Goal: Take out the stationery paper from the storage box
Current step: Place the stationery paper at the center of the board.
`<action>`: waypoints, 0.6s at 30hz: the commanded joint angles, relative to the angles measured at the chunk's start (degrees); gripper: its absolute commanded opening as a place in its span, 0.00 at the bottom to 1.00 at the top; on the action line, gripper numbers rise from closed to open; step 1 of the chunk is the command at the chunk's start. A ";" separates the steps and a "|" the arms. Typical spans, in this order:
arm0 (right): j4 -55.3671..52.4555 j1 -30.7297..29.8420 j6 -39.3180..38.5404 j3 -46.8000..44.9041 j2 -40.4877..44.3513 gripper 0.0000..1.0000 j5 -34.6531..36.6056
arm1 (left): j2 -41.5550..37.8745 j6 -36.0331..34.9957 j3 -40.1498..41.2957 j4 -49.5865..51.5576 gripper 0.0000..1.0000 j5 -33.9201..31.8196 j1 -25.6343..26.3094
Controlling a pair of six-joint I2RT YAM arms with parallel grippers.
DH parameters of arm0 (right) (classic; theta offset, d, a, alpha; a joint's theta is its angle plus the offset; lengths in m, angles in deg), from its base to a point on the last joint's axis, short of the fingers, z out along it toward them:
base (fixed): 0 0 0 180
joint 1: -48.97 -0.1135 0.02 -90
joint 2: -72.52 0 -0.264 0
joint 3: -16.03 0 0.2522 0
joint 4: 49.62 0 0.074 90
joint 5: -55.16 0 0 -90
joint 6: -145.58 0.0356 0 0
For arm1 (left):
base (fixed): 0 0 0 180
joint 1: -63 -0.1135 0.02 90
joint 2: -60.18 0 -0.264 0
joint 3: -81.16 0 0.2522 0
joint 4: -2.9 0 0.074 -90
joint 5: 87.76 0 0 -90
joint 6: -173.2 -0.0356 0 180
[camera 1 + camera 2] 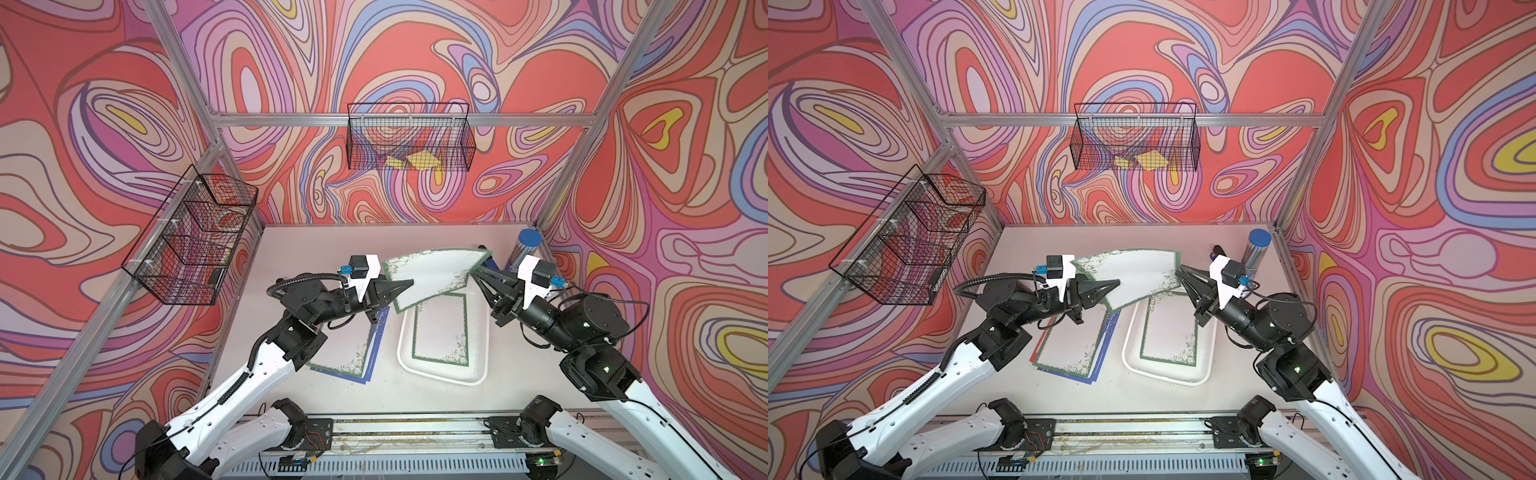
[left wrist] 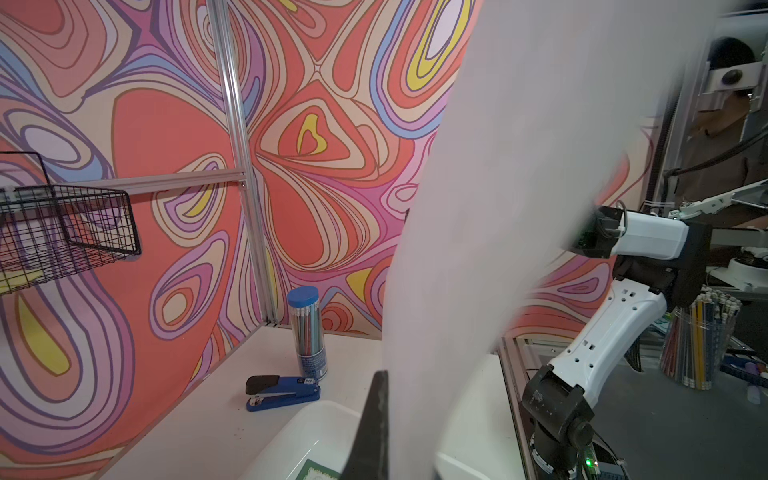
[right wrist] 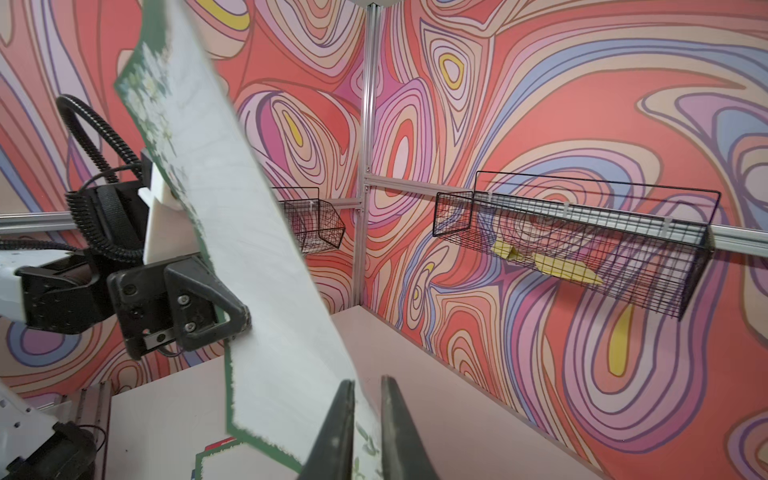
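A green-bordered sheet of stationery paper (image 1: 432, 270) (image 1: 1138, 272) hangs curved in the air above the far end of the storage box (image 1: 401, 353) (image 1: 1125, 353). My left gripper (image 1: 409, 283) (image 1: 1117, 282) (image 2: 388, 376) is shut on the sheet's left edge. My right gripper (image 1: 473, 270) (image 1: 1177, 270) (image 3: 368, 380) stands slightly open, with the sheet's right corner loose between its jaws. Another green-bordered sheet (image 1: 440, 332) (image 1: 1169, 328) lies flat in the white box. A pile of sheets (image 1: 349, 353) (image 1: 1067, 345) lies on the table left of the box, partly under the left arm.
A clear pencil tube with a blue lid (image 1: 525, 247) (image 2: 307, 332) stands at the back right corner, with a blue stapler (image 2: 282, 392) beside it. Black wire baskets hang on the back wall (image 1: 409, 137) and the left wall (image 1: 191, 241); the back one holds yellow paper pieces.
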State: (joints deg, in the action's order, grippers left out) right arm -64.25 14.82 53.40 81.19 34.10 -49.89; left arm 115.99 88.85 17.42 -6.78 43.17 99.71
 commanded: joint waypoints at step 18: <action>2.09 -0.08 0.78 -2.00 -1.34 0.30 2.68 | 6.18 -9.20 -28.54 76.28 0.00 -10.51 -1.24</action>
State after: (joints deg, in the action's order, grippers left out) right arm -63.57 14.80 53.47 79.96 33.10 -46.65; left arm 120.06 79.54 -10.03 57.53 31.80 98.92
